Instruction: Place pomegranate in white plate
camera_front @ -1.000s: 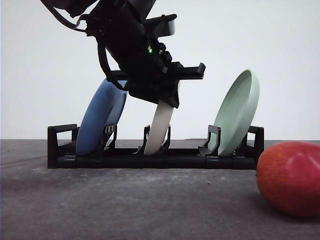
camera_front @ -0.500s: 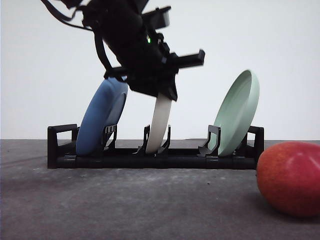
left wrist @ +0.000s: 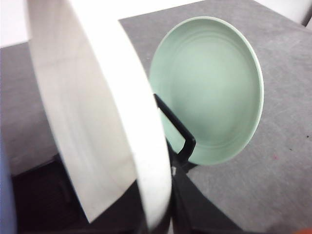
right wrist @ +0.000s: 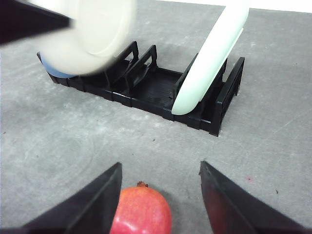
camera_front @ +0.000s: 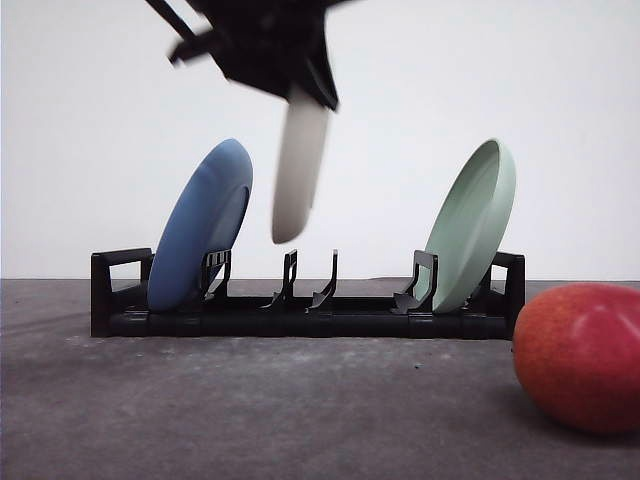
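The left gripper (camera_front: 300, 85) is clamped on the white plate (camera_front: 298, 170), above the rack (camera_front: 300, 322); swinging, it could slip. The right gripper (right wrist: 160, 183) hovers apart over the pomegranate (camera_front: 580, 355), near right.

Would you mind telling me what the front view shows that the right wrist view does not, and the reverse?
Front view alone: the blue plate in full.

Right wrist view alone: the right pincer, open, straddling the pomegranate, and the fruit's stem nub.

Both: the left pincer gripping the white plate lifted clear of the black rack, the pale green plate, the pomegranate.
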Action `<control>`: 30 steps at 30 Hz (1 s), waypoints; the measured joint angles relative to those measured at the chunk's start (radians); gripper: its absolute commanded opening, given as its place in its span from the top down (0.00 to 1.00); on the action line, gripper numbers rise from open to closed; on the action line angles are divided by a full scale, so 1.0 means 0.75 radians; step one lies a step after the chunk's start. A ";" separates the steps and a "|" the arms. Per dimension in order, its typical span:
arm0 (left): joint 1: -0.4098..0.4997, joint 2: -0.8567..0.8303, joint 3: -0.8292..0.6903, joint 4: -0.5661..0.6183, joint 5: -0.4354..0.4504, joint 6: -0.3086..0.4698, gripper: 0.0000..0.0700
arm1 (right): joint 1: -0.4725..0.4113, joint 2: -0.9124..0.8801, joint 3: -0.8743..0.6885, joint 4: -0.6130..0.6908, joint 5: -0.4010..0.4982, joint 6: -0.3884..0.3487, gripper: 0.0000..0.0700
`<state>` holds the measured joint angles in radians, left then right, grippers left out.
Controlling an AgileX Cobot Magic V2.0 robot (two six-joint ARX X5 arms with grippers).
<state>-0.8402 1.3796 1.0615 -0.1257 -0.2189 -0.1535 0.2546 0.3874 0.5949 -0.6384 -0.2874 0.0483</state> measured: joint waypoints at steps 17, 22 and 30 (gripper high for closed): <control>-0.209 -0.428 0.000 -0.631 0.056 0.026 0.99 | 0.000 0.000 0.000 0.000 0.000 0.001 0.54; -0.306 -0.441 -0.009 -0.945 -0.043 0.152 0.99 | 0.000 0.001 0.000 0.000 0.001 0.001 0.54; -0.523 -0.436 -0.313 -0.744 -0.246 0.296 0.99 | 0.000 0.000 0.000 0.000 0.001 0.001 0.54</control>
<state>-1.2328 1.0522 0.8267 -0.6838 -0.4032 0.0686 0.2546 0.3874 0.5949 -0.6384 -0.2871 0.0490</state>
